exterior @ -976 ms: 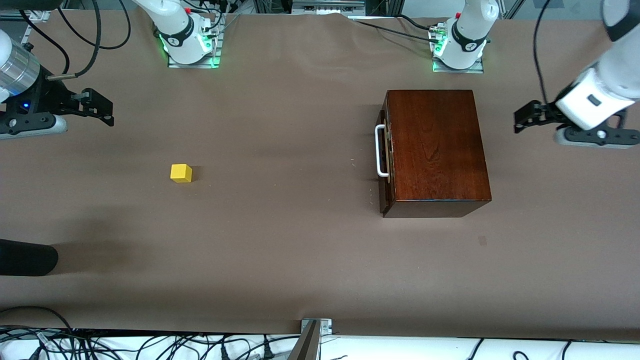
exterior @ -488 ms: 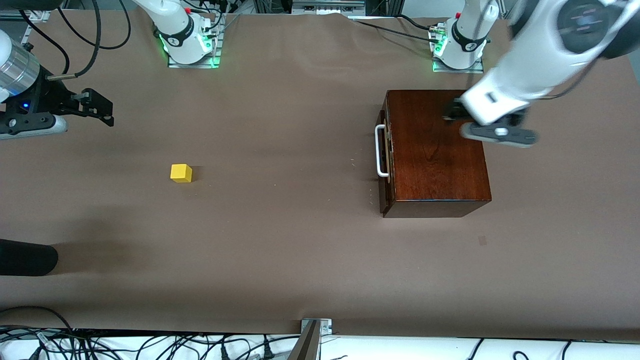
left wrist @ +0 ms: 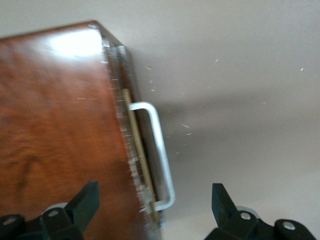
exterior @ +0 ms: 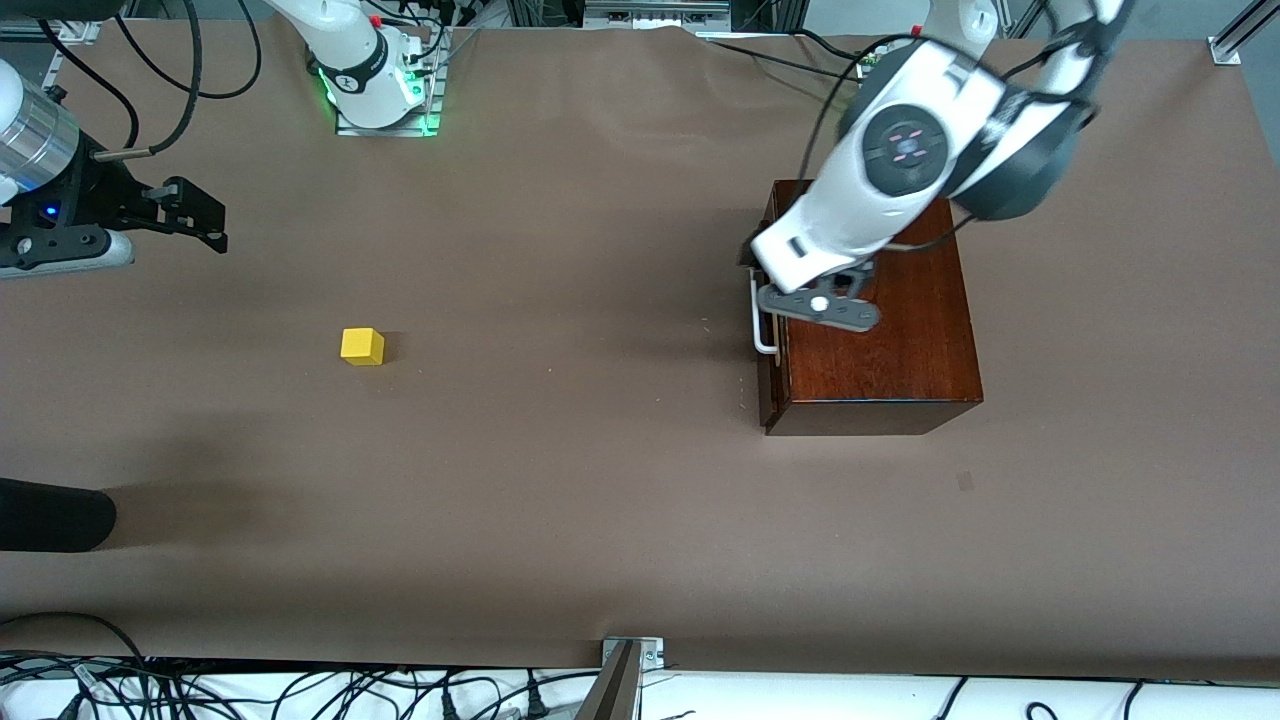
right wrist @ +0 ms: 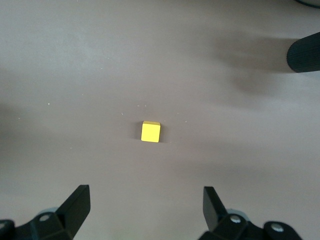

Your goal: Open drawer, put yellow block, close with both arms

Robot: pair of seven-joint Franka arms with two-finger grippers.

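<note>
The dark mahogany box [exterior: 885, 350] stands toward the left arm's end of the table. Its drawer [exterior: 768, 390] is shut, and the white handle [exterior: 762, 325] faces the right arm's end. My left gripper [exterior: 757, 268] hangs open over the handle edge. In the left wrist view it [left wrist: 154, 196] straddles the handle [left wrist: 159, 145], one finger over the box top [left wrist: 55, 125], the other over the table. The yellow block [exterior: 362, 346] lies on the table toward the right arm's end. My right gripper [exterior: 205, 215] waits open, and the block [right wrist: 151, 131] lies apart from the gripper [right wrist: 145, 196].
A black cylinder [exterior: 50, 515] juts in at the table's edge, nearer to the front camera than the block; it also shows in the right wrist view [right wrist: 305, 52]. The brown table cover [exterior: 560, 450] is bare between the block and the box. Cables lie along the front edge.
My left arm has swung in from the left arm's end of the table, across the box top, to the drawer's handle. The right arm, block and box have not moved.
</note>
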